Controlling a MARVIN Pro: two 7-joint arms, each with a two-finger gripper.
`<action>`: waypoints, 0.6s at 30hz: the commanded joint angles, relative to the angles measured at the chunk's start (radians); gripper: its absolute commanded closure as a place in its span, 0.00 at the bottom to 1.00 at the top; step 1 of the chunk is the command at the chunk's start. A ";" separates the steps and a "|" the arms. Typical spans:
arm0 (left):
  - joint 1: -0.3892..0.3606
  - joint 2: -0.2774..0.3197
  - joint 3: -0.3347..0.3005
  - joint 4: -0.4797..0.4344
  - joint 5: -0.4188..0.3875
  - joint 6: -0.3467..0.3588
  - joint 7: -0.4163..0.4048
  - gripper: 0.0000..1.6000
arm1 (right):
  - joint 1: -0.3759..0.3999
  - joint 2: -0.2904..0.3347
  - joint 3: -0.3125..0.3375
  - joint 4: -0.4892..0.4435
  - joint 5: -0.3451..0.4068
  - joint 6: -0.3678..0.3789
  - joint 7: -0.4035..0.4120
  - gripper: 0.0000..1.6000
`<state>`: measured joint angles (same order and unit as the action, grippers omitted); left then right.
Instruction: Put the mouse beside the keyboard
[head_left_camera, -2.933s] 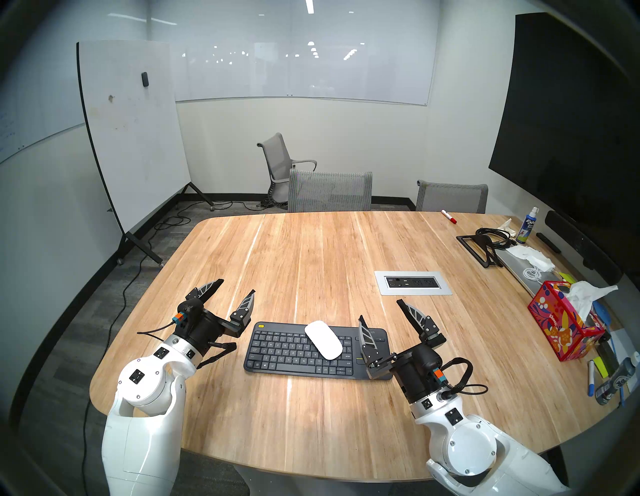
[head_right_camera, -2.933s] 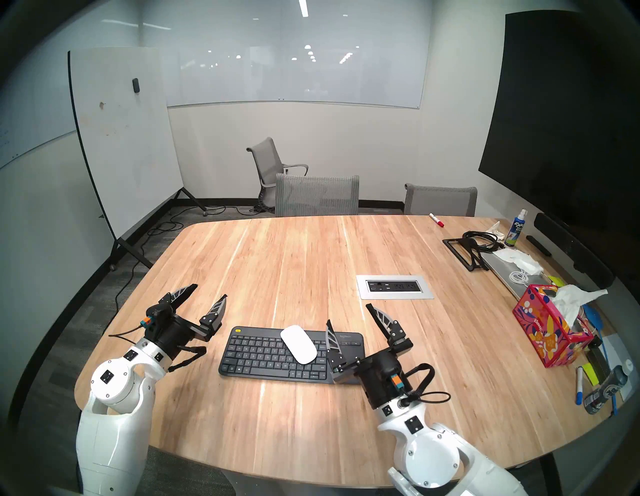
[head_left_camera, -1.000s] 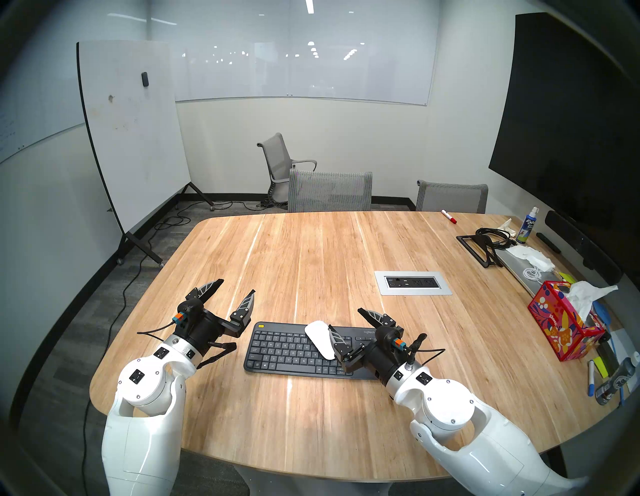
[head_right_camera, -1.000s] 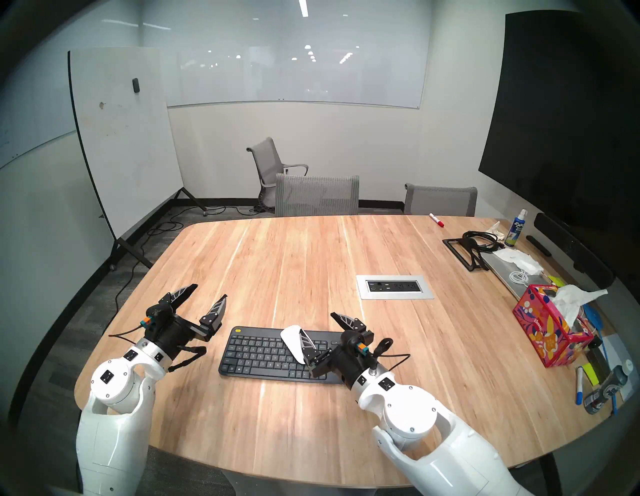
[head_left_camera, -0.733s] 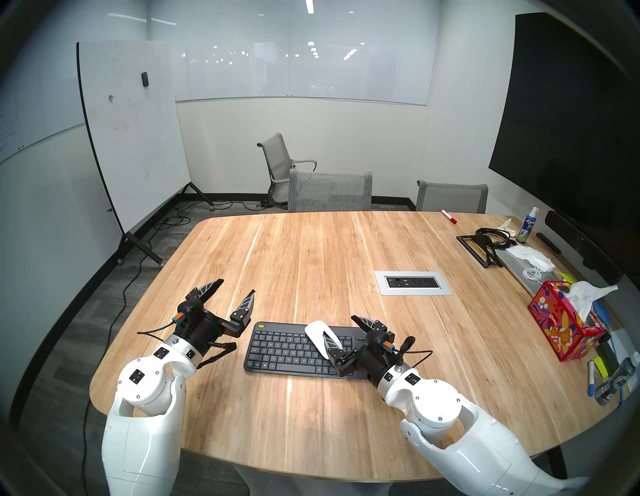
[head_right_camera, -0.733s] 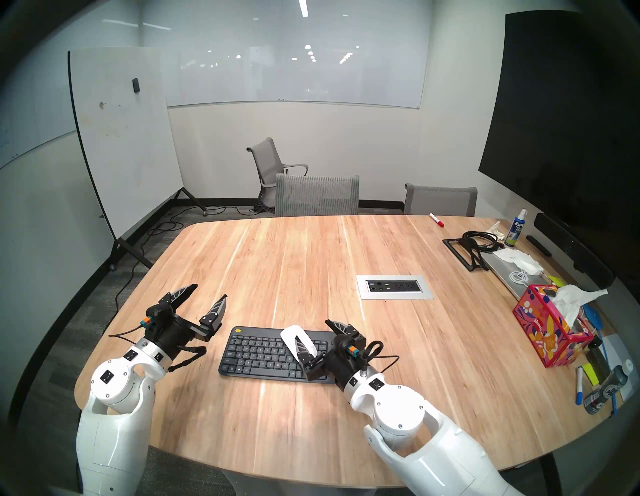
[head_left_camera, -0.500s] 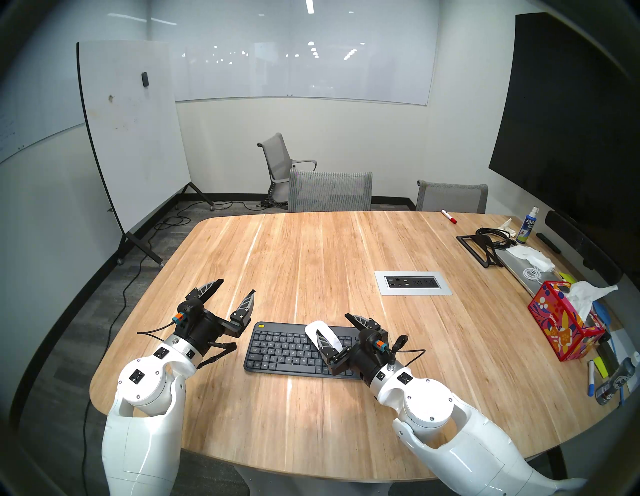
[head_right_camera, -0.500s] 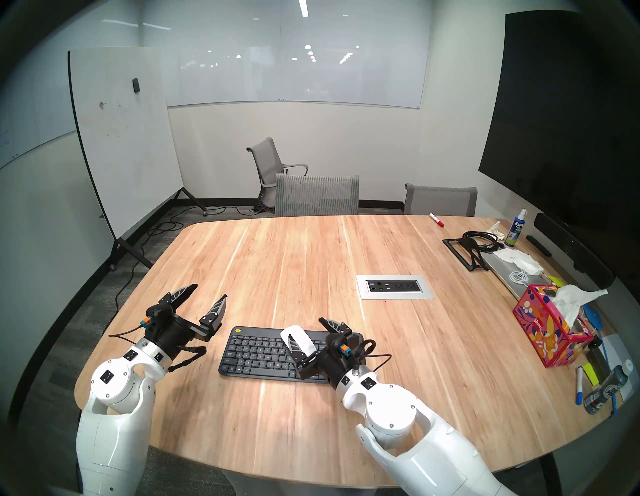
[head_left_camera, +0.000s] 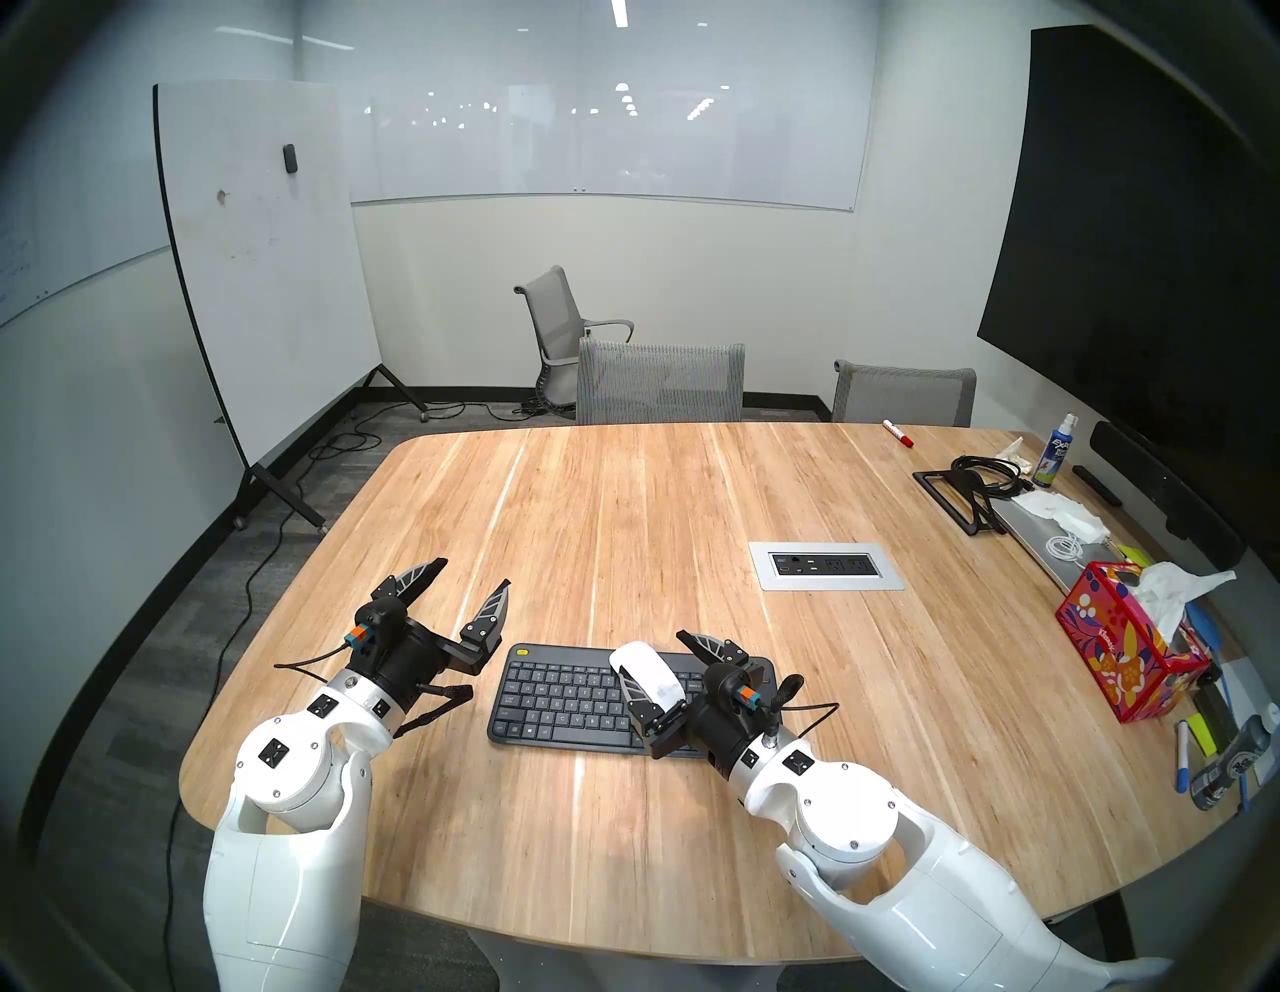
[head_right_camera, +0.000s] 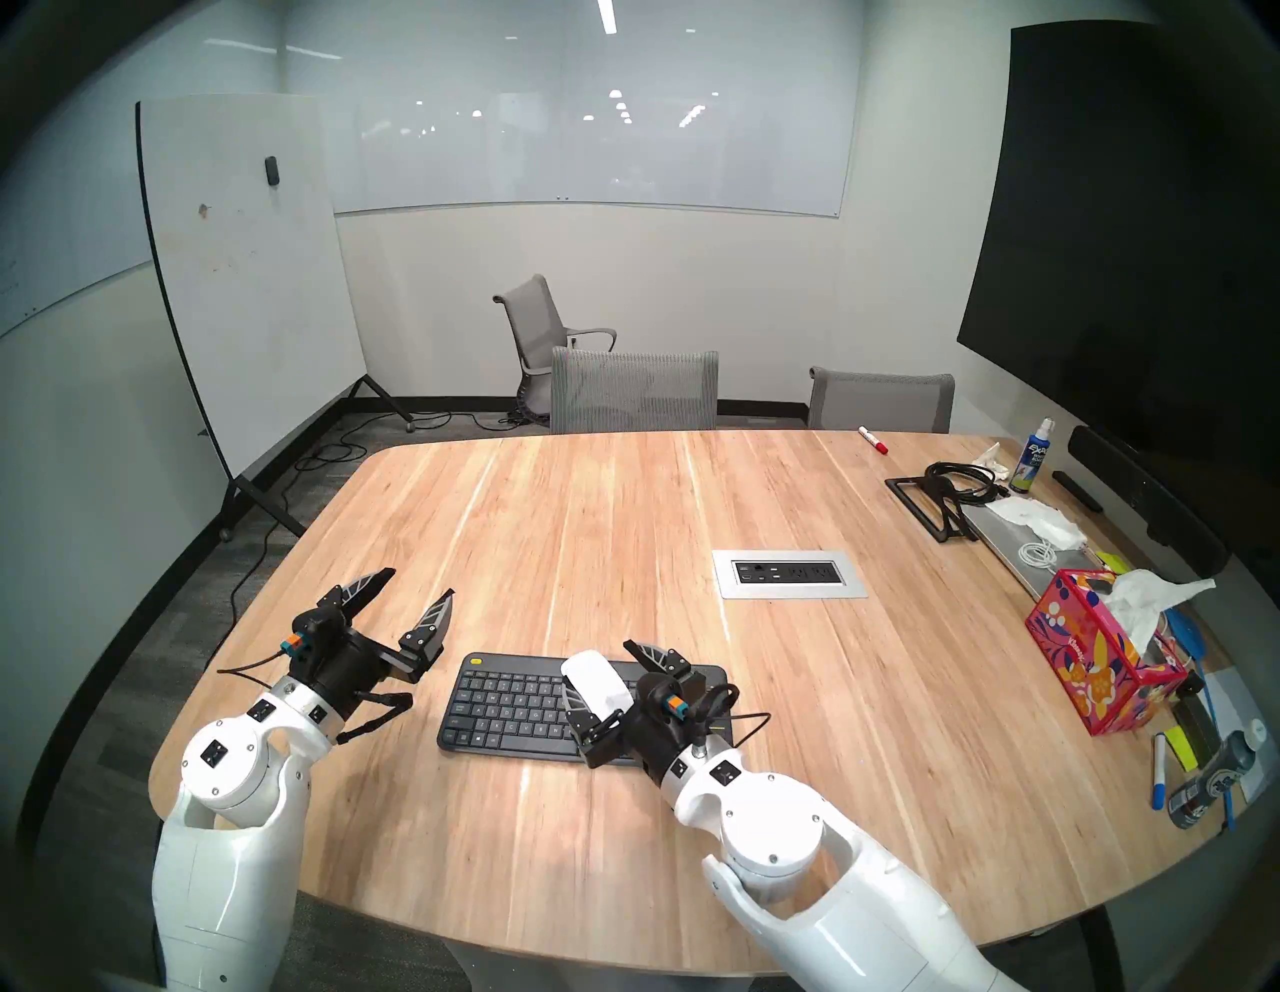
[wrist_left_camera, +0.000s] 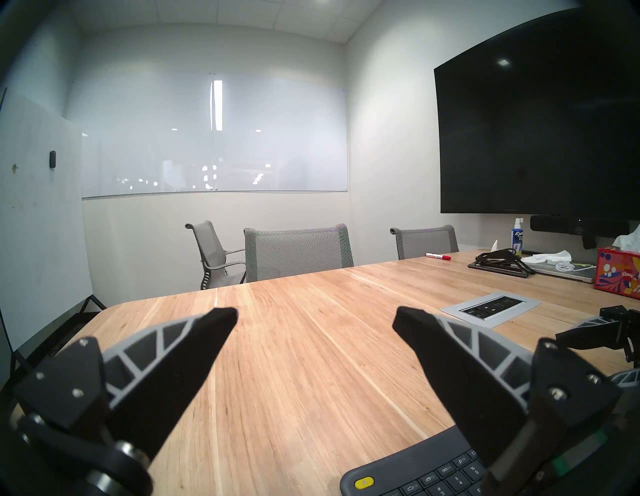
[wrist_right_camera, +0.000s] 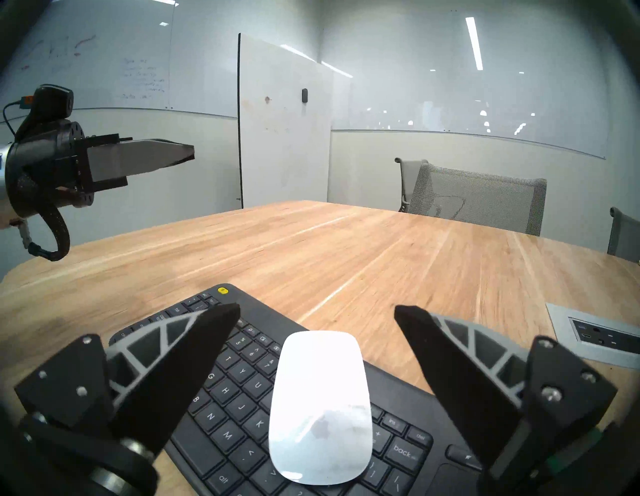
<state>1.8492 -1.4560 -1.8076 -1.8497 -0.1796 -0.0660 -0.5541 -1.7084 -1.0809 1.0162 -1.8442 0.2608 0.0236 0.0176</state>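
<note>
The white mouse (head_left_camera: 647, 675) lies on top of the dark grey keyboard (head_left_camera: 561, 700), over its right half of keys, near the table's front. My right gripper (head_left_camera: 651, 651) is open and low over the keyboard, with one finger on each side of the mouse and a gap to it on both sides. The right wrist view shows the mouse (wrist_right_camera: 320, 405) between the spread fingertips (wrist_right_camera: 221, 315), on the keyboard (wrist_right_camera: 228, 398). My left gripper (head_left_camera: 473, 575) is open and empty, hovering just left of the keyboard's yellow-button corner (wrist_left_camera: 363, 482).
A grey power outlet panel (head_left_camera: 824, 566) is set into the table behind and to the right of the keyboard. A red tissue box (head_left_camera: 1122, 651), markers, a laptop and cables crowd the right edge. Grey chairs (head_left_camera: 658, 384) stand at the far edge.
My right arm has swung left and down over the keyboard, and its open fingers now straddle the mouse. The mouse, keyboard and left arm have not moved.
</note>
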 joint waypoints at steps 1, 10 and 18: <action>-0.001 0.000 0.000 -0.017 0.000 -0.001 0.000 0.00 | 0.000 0.013 0.008 -0.020 0.016 0.003 0.019 0.00; -0.001 0.000 0.000 -0.017 0.000 -0.001 0.000 0.00 | 0.019 -0.001 0.008 0.012 0.018 0.011 0.025 0.00; -0.001 0.000 0.000 -0.017 0.000 -0.001 0.000 0.00 | 0.035 -0.017 0.002 0.052 0.016 0.010 0.035 0.00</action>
<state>1.8493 -1.4560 -1.8076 -1.8497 -0.1796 -0.0659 -0.5540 -1.6982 -1.0762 1.0226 -1.8050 0.2759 0.0389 0.0493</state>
